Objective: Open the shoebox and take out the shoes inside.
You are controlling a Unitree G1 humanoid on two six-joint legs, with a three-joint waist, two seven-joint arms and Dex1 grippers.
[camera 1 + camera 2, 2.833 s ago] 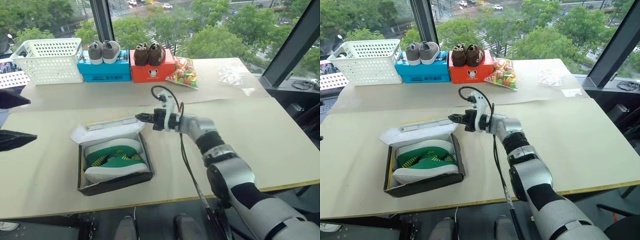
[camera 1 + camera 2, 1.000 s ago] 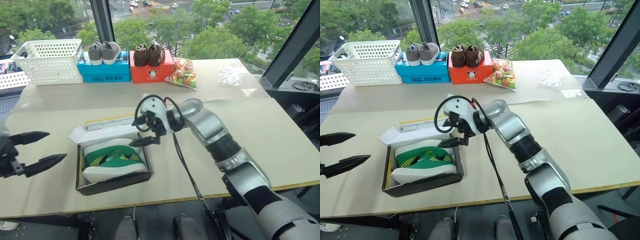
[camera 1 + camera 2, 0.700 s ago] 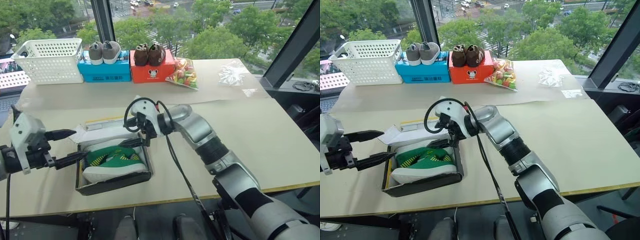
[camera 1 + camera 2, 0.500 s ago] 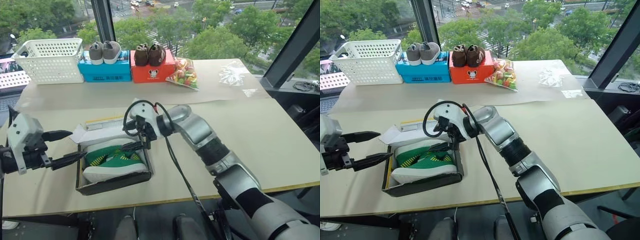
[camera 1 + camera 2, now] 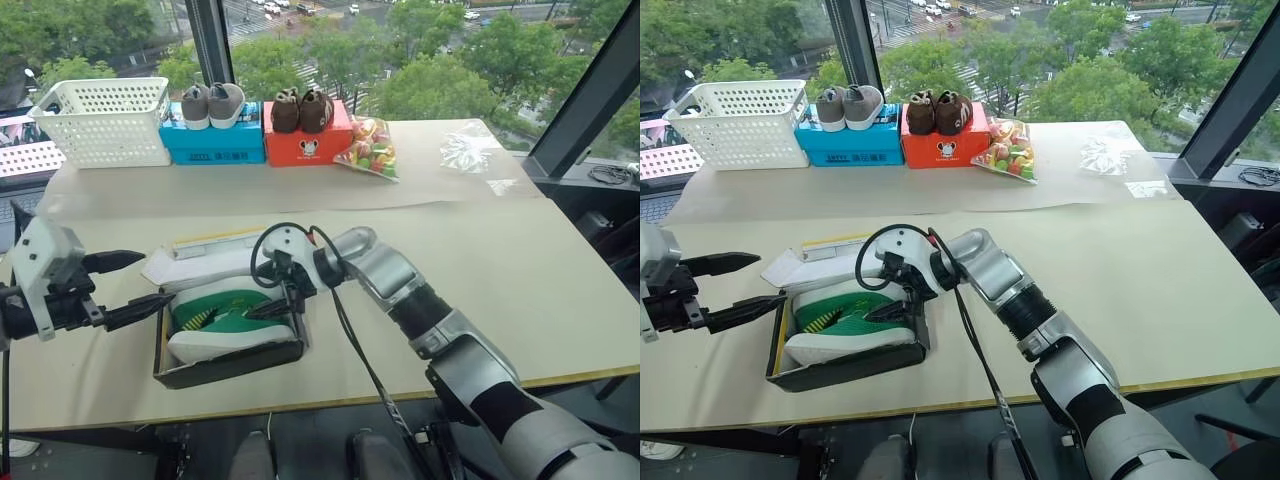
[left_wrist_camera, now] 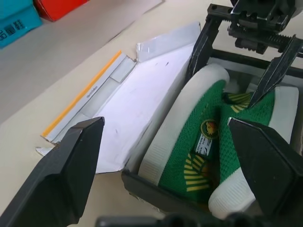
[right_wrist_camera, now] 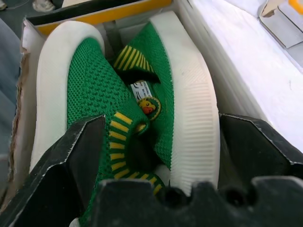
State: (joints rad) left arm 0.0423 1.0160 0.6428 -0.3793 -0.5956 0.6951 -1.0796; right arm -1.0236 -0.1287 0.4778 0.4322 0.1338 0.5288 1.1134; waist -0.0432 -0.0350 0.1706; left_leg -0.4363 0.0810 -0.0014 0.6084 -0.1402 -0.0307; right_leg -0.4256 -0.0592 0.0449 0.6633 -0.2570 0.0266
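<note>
The shoebox [image 5: 230, 362] lies open near the table's front edge, dark-sided, its lid [image 5: 215, 262] folded back with the white inside up. The green shoes [image 5: 225, 325] with white soles lie inside, side by side. My right gripper [image 5: 272, 298] reaches into the box from the right, open, one finger on each side of the far shoe [image 7: 184, 94], not closed on it. My left gripper [image 5: 152, 280] hovers open just off the box's left end, pointing at the shoes [image 6: 208, 142]. The left wrist view shows the right gripper [image 6: 234, 66] over the shoes.
Along the far edge stand a white basket [image 5: 100, 120], a blue box [image 5: 213, 142] with grey shoes on top, an orange-red box [image 5: 305, 145] with brown shoes, a bag of sweets [image 5: 370, 145] and a clear plastic bag [image 5: 465, 150].
My right gripper has swung from above the lid down into the box around the far shoe. My left gripper has come in from the left toward the box's end.
</note>
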